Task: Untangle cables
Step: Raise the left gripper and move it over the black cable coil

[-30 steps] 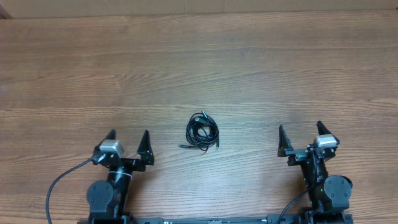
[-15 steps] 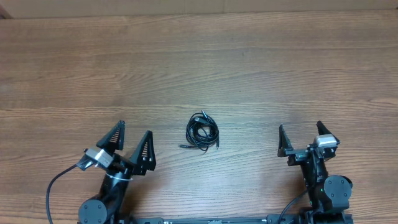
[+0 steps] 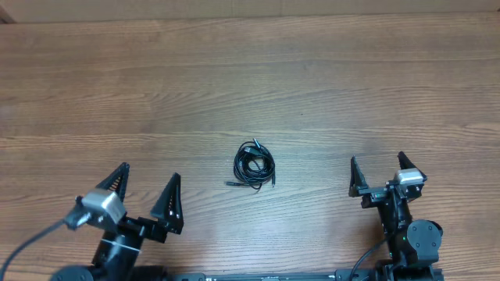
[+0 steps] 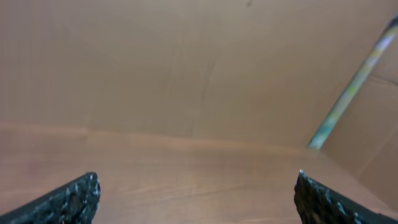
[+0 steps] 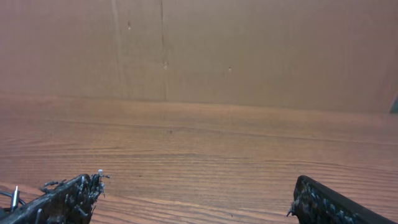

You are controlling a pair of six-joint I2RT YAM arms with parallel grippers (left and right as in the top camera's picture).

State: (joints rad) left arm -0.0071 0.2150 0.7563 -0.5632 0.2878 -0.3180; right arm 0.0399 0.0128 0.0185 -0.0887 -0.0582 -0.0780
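Your left gripper (image 3: 150, 173) has swung back toward the lower left of the overhead view, jaws spread wide and empty. The right gripper (image 3: 376, 158) sits unmoved at lower right, jaws equally spread. The cables (image 3: 255, 166) lie bunched in a small coil at mid-frame, untouched, so I judge untangling hasn't begun. The bench (image 3: 312, 78) lies bare around the coil, its far edge well apart.

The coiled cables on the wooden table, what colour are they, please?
The thin coiled cables are black, seen best overhead.
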